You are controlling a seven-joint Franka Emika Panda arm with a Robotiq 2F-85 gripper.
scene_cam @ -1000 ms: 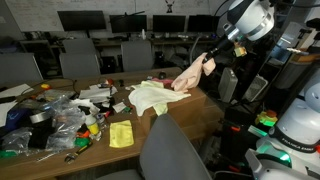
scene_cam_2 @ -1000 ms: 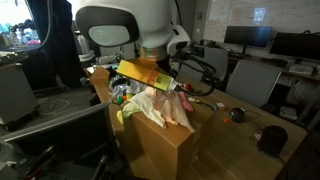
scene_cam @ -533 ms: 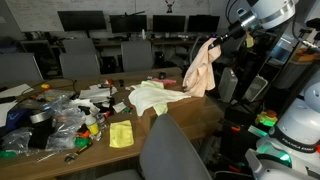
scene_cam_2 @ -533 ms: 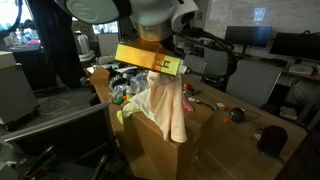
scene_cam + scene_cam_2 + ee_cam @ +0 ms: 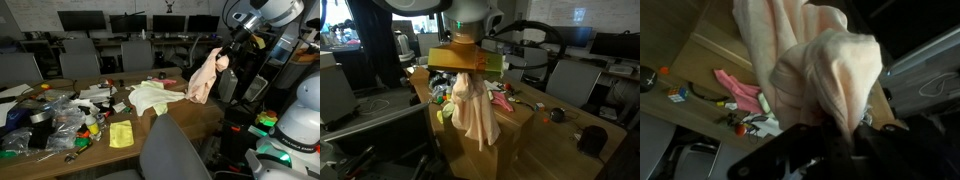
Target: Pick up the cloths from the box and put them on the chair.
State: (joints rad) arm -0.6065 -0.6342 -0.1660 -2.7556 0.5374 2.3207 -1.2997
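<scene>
My gripper (image 5: 226,52) is shut on a pale peach cloth (image 5: 206,78), which hangs free in the air beside the far end of the brown cardboard box (image 5: 196,118). In the other exterior view the gripper (image 5: 470,72) holds the cloth (image 5: 476,112) in front of the box (image 5: 512,146). The wrist view shows the cloth (image 5: 810,60) bunched between the fingers of the gripper (image 5: 836,132). A yellow-green cloth (image 5: 150,97) lies draped over the box's top. A grey chair (image 5: 176,150) stands in front of the box.
A table (image 5: 60,150) left of the box is cluttered with plastic bags, small objects and a small yellow cloth (image 5: 121,134). A pink cloth (image 5: 734,88) lies on the wooden surface below. Office chairs and monitors line the back. A white robot base (image 5: 296,125) stands nearby.
The gripper lifted the peach cloth out of the box, carried it sideways away from the box, and rose a little. The cloth now hangs straight down instead of trailing from the box.
</scene>
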